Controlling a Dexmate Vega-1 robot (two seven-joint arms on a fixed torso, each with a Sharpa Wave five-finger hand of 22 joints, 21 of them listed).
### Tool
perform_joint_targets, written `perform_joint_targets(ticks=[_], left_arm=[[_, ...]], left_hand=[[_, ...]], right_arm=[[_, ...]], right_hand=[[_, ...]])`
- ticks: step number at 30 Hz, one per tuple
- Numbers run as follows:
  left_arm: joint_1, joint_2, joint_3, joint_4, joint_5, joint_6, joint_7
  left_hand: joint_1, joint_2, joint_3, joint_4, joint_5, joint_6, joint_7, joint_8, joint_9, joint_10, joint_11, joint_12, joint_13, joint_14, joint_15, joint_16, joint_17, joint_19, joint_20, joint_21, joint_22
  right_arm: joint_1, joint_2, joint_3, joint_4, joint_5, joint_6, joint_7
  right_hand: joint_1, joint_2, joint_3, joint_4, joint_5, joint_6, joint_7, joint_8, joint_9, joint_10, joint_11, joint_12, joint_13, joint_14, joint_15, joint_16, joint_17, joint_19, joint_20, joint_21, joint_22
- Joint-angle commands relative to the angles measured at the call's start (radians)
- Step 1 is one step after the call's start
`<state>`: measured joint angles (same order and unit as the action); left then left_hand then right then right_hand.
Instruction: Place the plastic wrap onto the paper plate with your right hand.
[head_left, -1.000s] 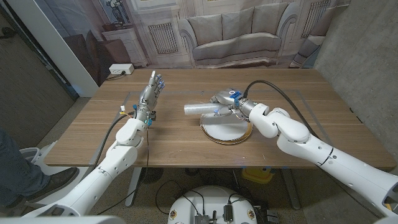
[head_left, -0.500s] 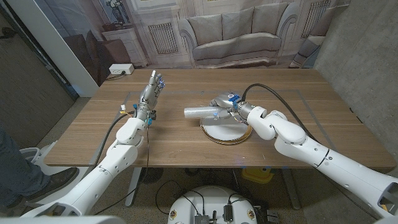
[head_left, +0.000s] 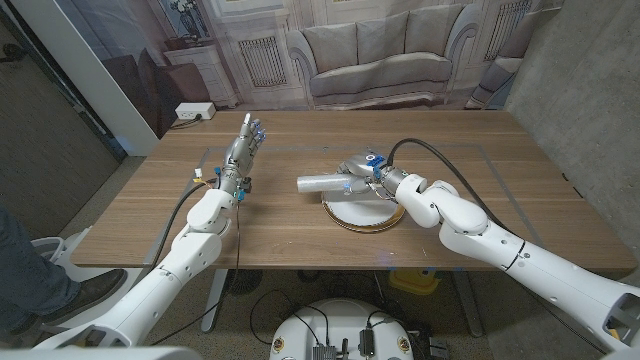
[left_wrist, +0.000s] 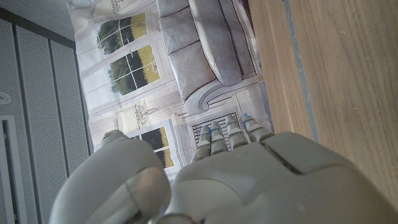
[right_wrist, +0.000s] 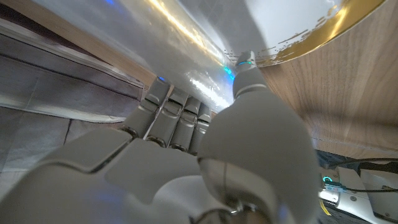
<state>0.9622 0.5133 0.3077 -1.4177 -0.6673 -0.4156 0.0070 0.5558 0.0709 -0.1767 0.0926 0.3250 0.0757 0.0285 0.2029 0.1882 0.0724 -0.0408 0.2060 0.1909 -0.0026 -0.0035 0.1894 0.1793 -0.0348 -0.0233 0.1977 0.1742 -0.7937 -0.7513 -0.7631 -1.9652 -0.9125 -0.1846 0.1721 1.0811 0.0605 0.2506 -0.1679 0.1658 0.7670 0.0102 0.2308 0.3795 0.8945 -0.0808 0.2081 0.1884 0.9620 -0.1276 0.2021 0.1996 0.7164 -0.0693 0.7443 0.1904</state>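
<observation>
Over the paper plate (head_left: 362, 212), the right hand (head_left: 366, 172) gripping the plastic wrap (head_left: 322, 183) has sunk slightly lower.

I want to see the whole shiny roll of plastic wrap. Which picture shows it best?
The head view: the clear plastic wrap roll shows all but its right end, gripped by the right hand over the white gold-rimmed paper plate. The right wrist view shows just a shiny stretch. The left wrist view looks elsewhere.
</observation>
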Motion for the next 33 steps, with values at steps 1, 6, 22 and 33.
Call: perform_joint_targets(ticks=[1,6,22,33], left_arm=[[0.011,0.000,-0.002,-0.008,-0.001,-0.004,0.006],[0.015,0.001,-0.003,-0.012,0.000,-0.003,0.010],[0.016,0.001,-0.003,-0.015,-0.002,0.001,0.009],[0.017,0.003,0.001,-0.015,-0.001,0.009,0.009]], left_hand=[[0.005,0.006,-0.010,0.000,-0.001,0.009,0.002,-0.002,0.003,0.000,-0.001,-0.003,0.000,0.002,-0.006,-0.001,0.004,-0.010,0.000,0.001,0.005],[0.005,0.006,-0.011,0.000,-0.001,0.009,0.002,-0.002,0.003,0.000,-0.001,-0.003,0.000,0.002,-0.005,-0.002,0.004,-0.010,0.000,0.001,0.005],[0.006,0.007,-0.014,0.000,-0.001,0.009,0.002,-0.002,0.003,0.002,0.000,-0.002,0.000,0.002,-0.005,-0.002,0.004,-0.010,0.000,0.001,0.005],[0.008,0.008,-0.017,0.000,0.000,0.009,0.003,-0.002,0.003,0.002,0.001,-0.003,0.000,0.002,-0.005,-0.001,0.004,-0.011,0.001,0.001,0.005]], right_arm=[[0.009,0.006,-0.013,0.022,-0.004,0.001,0.001],[0.013,0.011,-0.019,0.035,-0.003,0.000,-0.001],[0.013,0.010,-0.028,0.054,0.003,-0.011,-0.009],[0.013,0.010,-0.033,0.063,0.013,-0.018,-0.006]], right_hand=[[0.032,0.105,0.079,0.072,0.007,0.220,-0.151,-0.001,0.002,0.061,-0.066,0.000,0.004,0.012,-0.105,0.006,0.004,-0.005,-0.138,0.010,0.001],[0.032,0.105,0.079,0.071,0.007,0.219,-0.151,-0.002,0.001,0.062,-0.065,0.001,0.004,0.011,-0.105,0.006,0.004,-0.006,-0.138,0.011,0.001],[0.028,0.105,0.081,0.070,0.007,0.220,-0.151,-0.006,-0.002,0.058,-0.064,0.000,0.004,0.006,-0.104,0.006,0.004,-0.012,-0.138,0.014,0.001],[0.026,0.105,0.084,0.069,0.007,0.219,-0.152,-0.010,-0.005,0.056,-0.063,-0.001,0.004,0.002,-0.104,0.006,0.004,-0.016,-0.138,0.017,0.000]])
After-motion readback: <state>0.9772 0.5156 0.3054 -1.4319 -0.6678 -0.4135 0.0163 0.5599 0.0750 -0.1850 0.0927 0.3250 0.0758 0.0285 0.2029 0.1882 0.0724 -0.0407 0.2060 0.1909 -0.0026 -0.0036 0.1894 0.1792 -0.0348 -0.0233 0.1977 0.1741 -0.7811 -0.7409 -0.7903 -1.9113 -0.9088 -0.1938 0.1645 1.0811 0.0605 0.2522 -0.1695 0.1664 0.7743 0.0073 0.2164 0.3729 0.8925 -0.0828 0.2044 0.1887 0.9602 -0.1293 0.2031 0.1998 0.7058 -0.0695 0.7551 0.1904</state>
